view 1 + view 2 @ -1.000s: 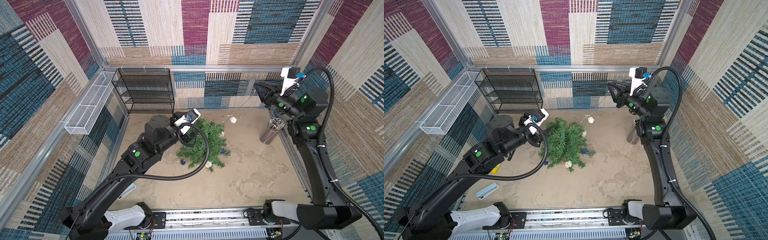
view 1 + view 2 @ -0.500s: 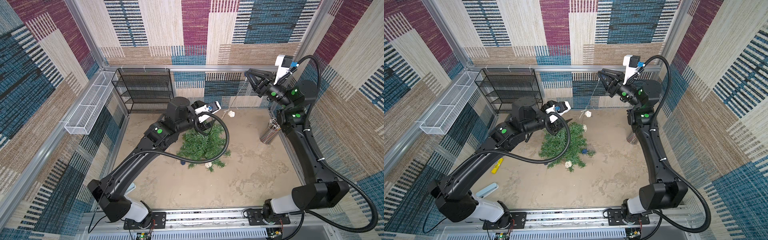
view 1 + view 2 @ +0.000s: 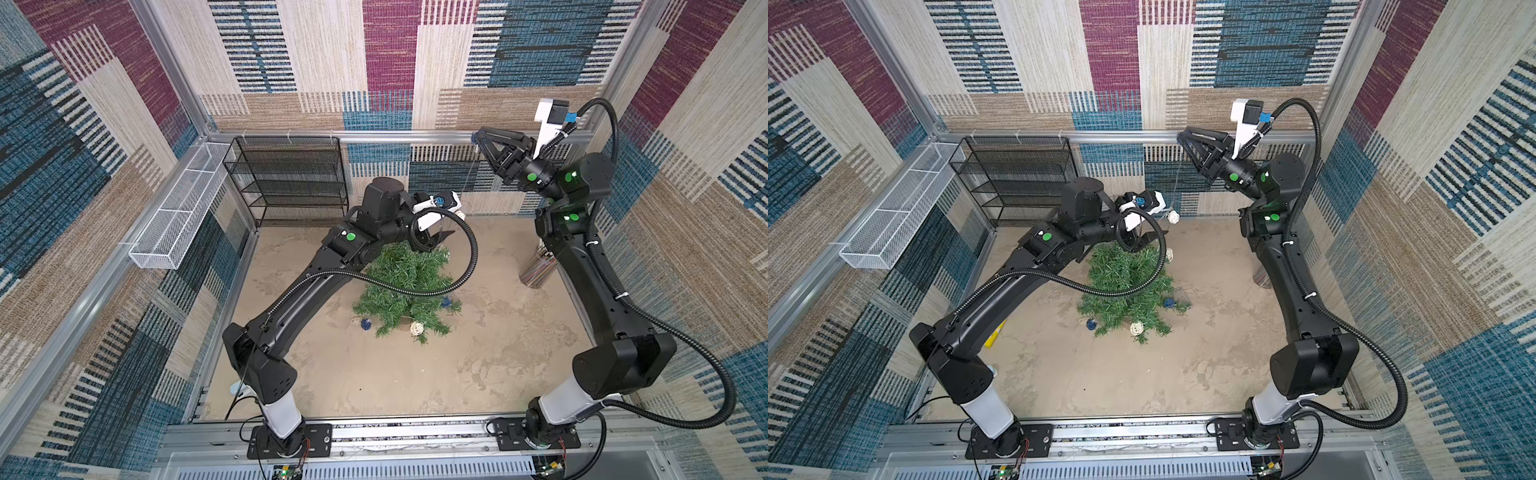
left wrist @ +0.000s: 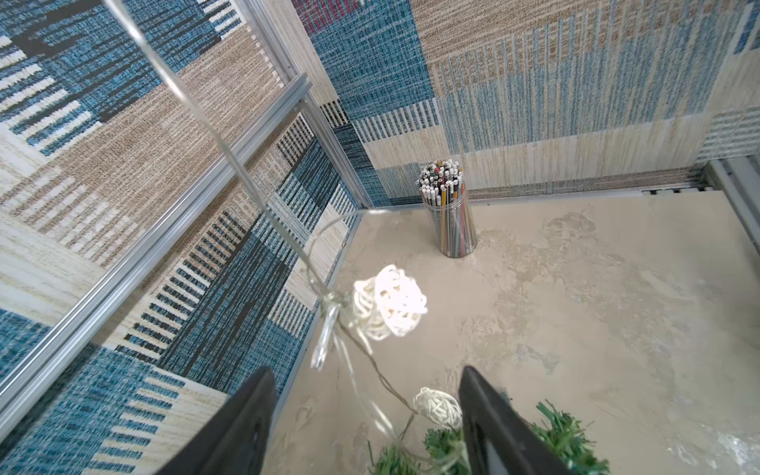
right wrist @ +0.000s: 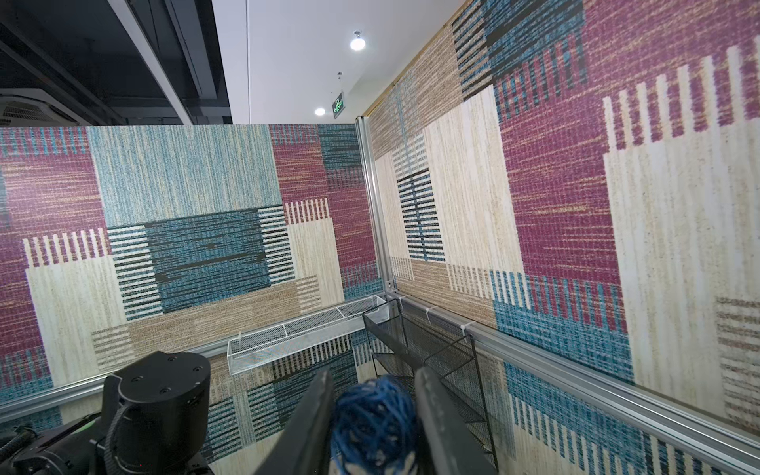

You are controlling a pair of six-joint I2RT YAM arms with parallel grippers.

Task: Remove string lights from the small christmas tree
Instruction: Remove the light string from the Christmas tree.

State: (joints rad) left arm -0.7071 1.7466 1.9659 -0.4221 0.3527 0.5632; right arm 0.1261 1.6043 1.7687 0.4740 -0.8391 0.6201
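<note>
A: Well, how far along are we?

B: Partway, I'd say! The right gripper [image 5: 375,370] is up high near the back wall, jaws clamped on a dark blue ball [image 5: 372,423] of the string lights [image 4: 230,152]. The wire drops from there to a cream ball [image 4: 390,306] dangling clear of the small christmas tree [image 3: 403,282].

A: And the left gripper [image 4: 366,372]?

B: Jaws wide apart, holding nothing, poised just over the tree's far branches with the wire hanging just ahead of it.

A: So what's left?

B: Plenty! Six balls show, three blue and three cream. One blue is held and one cream dangles. A second cream ball [image 3: 1169,254] sits at the tree's edge. A second blue ball [image 3: 1169,302] and a third cream ball [image 3: 1136,328] are in the branches, and a third blue ball [image 3: 1091,323] lies just beside them.

A: The clear box?

B: Can't spot it; possibly buried in the needles. Otherwise it's one tree, one strand, and one cup of pencils [image 3: 538,270] well off to the side.
</note>
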